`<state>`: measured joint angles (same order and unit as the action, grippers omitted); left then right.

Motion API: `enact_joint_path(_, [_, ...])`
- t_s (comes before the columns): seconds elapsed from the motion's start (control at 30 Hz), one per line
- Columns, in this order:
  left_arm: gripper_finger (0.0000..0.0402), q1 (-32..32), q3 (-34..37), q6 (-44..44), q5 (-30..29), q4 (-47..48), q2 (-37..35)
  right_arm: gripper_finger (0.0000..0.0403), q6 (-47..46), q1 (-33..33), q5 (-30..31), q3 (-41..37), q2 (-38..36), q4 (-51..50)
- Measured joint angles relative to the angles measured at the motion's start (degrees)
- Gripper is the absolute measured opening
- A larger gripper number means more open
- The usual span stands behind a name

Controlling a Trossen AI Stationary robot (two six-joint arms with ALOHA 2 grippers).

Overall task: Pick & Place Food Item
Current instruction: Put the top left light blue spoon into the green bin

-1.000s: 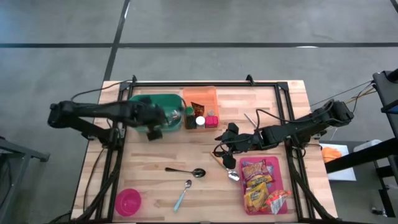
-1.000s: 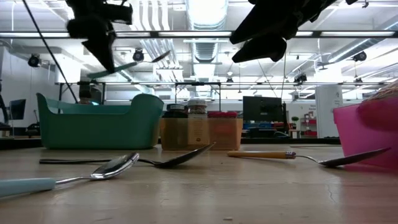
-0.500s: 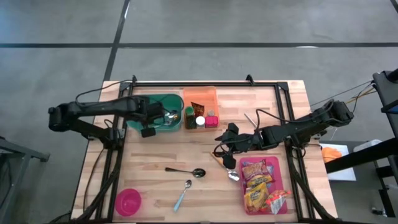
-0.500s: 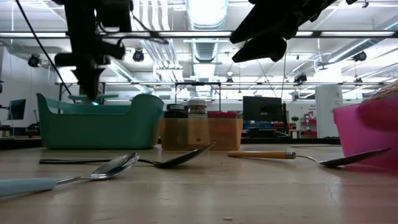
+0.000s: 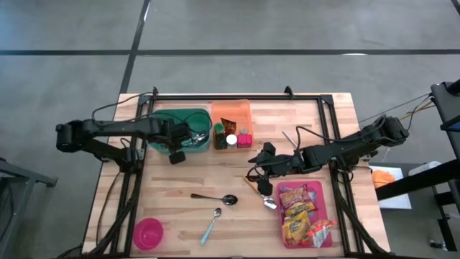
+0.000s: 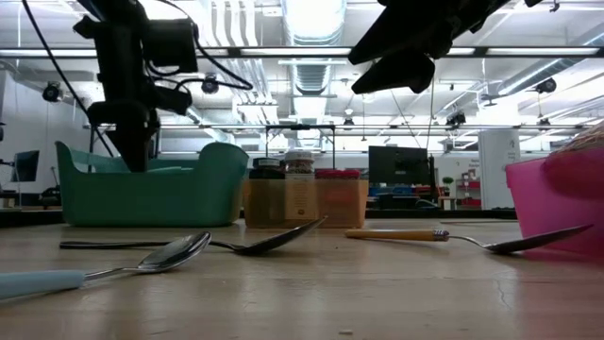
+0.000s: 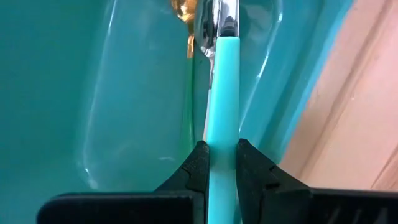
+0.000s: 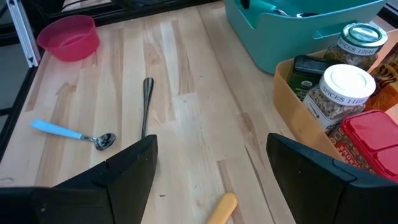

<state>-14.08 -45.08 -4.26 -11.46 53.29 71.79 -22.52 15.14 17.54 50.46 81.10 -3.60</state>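
The object in hand is a teal-handled utensil, not a food item. The left gripper is clenched on its handle, and the metal end sits down inside the teal bin at the back left of the tabletop. In the left wrist view the bin's teal wall fills the background, so the utensil appears lowered into the bin but not yet released.

Judged status: placement of this utensil is nearly complete; release and withdrawal remain. Two items remain loose at the front centre of the tabletop: a dark metal spoon and a blue-handled spoon. A yellow-handled utensil lies just beside the pink tray.

The right gripper hangs right of centre above the tabletop, jaws released and holding nothing.

Containers:
- Teal bin: holds utensils.
- Orange bin, touching the teal bin's right side: spice jars and a red-lidded box.
- Pink tray, front right corner: snack packets.
- Pink bowl, front left corner: appears empty.
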Motion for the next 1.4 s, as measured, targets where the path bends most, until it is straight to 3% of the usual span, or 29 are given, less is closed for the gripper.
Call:
enact_joint_path(0.4, [0.0037, -1.0, 1.6, -3.2, 2.0, -1.6, 1.0, 0.0299, 0.2, 0.0, 0.0, 0.0, 0.0, 1.8])
enact_joint_path(0.87, [0.0037, -1.2, -0.6, -10.8, 7.1, -1.0, 13.3, 0.0299, 0.0, 0.0, 0.0, -0.1, 0.0, 1.8])
enact_joint_path(1.23, [0.0037, -1.3, -0.9, -10.8, 7.2, -0.4, 13.7, 0.0299, 0.0, 0.0, 0.0, -0.1, 0.0, 1.8])
enact_joint_path(1.3, [0.0051, -1.3, -0.9, -10.8, 7.1, -0.4, 13.7, 0.0299, 0.0, 0.0, 0.0, -0.1, 0.0, 1.8])
enact_joint_path(1.4, [0.0107, -1.3, -0.9, -10.8, 7.0, 0.4, 13.7, 0.0299, 0.0, 0.0, 0.0, -0.1, 0.0, 1.8])
